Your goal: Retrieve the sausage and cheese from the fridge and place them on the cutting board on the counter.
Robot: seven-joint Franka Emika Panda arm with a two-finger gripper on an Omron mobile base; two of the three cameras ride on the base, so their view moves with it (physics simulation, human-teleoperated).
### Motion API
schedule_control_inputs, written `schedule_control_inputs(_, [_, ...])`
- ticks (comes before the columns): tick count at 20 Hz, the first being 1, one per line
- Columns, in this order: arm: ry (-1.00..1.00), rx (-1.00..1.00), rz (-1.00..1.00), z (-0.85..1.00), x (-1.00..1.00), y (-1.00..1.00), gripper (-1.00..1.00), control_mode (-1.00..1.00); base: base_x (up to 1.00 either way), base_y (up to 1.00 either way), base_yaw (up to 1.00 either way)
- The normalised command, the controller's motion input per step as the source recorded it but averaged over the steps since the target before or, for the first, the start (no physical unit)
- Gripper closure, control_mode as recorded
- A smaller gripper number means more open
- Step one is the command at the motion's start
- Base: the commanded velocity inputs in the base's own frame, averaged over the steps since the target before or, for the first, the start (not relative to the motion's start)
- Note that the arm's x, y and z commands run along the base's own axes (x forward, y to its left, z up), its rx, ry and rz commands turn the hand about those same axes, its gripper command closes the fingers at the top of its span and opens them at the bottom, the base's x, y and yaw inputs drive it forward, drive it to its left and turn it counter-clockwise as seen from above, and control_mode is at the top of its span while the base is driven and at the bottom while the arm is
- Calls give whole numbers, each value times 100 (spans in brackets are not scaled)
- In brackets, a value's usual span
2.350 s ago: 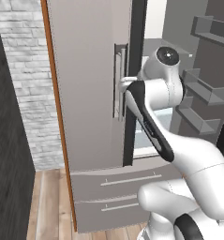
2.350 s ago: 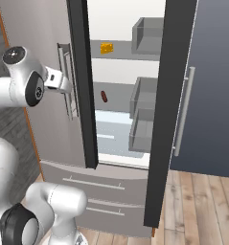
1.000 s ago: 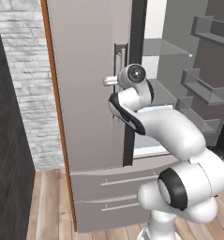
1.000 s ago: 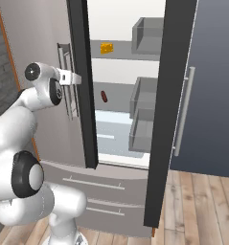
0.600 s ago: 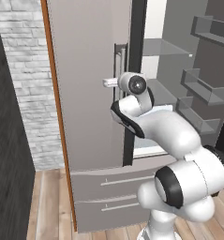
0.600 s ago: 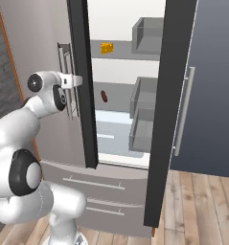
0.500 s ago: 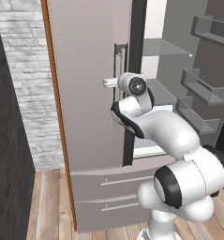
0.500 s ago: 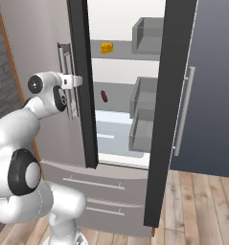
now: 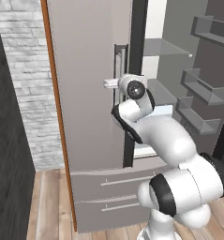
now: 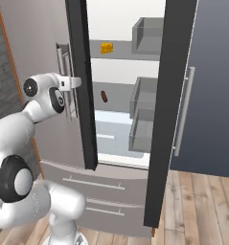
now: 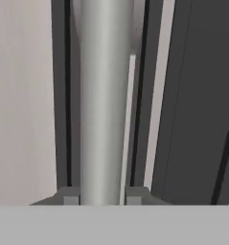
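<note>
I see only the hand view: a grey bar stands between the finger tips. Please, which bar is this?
Observer: It is the handle of the left door of the fridge; the gripper is at it.
Operator: Is the food visible inside?
Observer: Yes. The cheese lies on an upper shelf.
Operator: And the sausage?
Observer: The sausage lies lower, almost straight below the cheese.
</note>
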Motion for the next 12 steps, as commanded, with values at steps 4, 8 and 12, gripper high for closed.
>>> schedule_control_inputs(4, [-1,0,-32,0,-99,65,100,-100,0,0,0])
schedule_control_inputs(8, [0,0,-35,0,-100,75,100,-100,0,0,0])
schedule_control_inputs(12, [0,0,-41,0,-98,81,100,-100,0,0,0])
